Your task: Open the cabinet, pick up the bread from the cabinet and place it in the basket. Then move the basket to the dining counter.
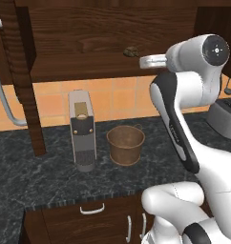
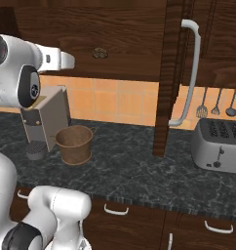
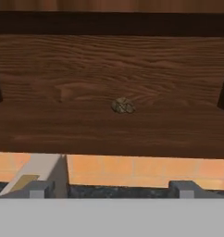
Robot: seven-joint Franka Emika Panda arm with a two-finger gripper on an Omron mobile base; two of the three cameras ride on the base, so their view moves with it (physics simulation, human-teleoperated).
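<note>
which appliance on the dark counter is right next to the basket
The tall grey coffee machine, standing just beside the basket. The silver toaster sits far off, beyond the open cabinet door.

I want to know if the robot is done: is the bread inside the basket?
No, the bread lies on the open cabinet shelf, and the basket below holds nothing.

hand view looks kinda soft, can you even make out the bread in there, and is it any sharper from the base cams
Hand view: soft and low in contrast, the bread a small blurred lump on the cabinet shelf, its surface pattern unreadable. Left base view: bread dark against dark wood, barely separated. Right base view: a little crisper, bread shows faint lobes; the shelf interior is dim, with no glare anywhere.
</note>
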